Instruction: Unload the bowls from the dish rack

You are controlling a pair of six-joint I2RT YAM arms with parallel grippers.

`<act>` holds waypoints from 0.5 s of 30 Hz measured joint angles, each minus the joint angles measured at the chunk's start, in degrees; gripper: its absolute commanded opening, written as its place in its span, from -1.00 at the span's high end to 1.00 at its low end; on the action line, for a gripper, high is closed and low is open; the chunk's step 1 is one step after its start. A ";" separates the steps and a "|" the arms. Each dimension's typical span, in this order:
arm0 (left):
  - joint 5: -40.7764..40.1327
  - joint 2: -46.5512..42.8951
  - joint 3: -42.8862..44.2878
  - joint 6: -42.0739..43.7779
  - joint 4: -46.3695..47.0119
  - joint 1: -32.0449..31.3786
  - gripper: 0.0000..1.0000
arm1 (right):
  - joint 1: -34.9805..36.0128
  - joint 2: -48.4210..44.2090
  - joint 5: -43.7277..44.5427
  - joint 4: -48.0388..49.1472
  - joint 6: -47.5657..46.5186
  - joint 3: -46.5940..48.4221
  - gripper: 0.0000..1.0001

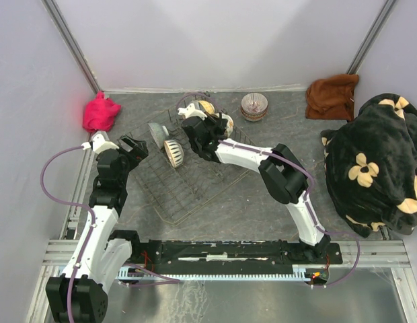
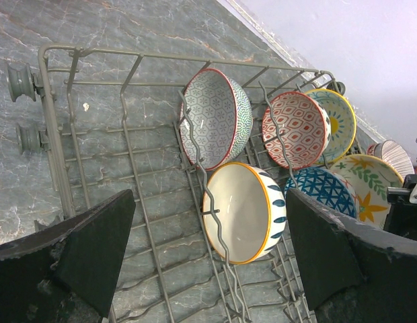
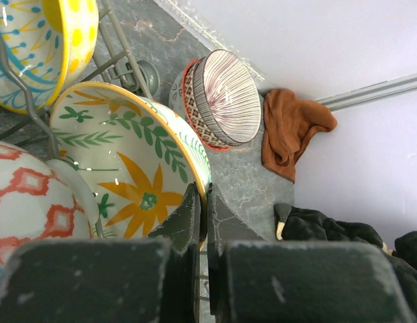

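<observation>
The dark wire dish rack [image 1: 175,195] lies on the grey table with several bowls standing on edge in it. My right gripper [image 3: 203,202] is shut on the rim of a floral bowl [image 3: 121,168] with orange flowers and green leaves, at the rack's far end [image 1: 218,128]. A yellow bowl [image 3: 47,40] and a red-diamond bowl [image 3: 27,195] stand beside it. My left gripper [image 2: 208,262] is open and empty above the rack's left part [image 1: 138,149]. Below it stand a white bowl with blue dashes [image 2: 242,212] and a grey hexagon-patterned bowl [image 2: 215,118].
A stack of striped bowls [image 1: 254,106] sits on the table behind the rack. A red cloth [image 1: 101,113] lies at the back left and a brown cloth [image 1: 331,96] at the back right. A black flowered blanket [image 1: 373,161] fills the right side.
</observation>
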 measured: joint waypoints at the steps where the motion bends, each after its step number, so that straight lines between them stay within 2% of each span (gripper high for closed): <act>1: 0.00 0.00 0.00 0.00 0.00 0.00 -0.99 | 0.09 -0.09 0.46 1.36 -0.92 -0.44 0.98; 15: 0.00 0.00 0.00 0.00 0.00 0.00 -0.99 | 1.09 -0.83 5.07 19.06 -13.68 -4.81 0.98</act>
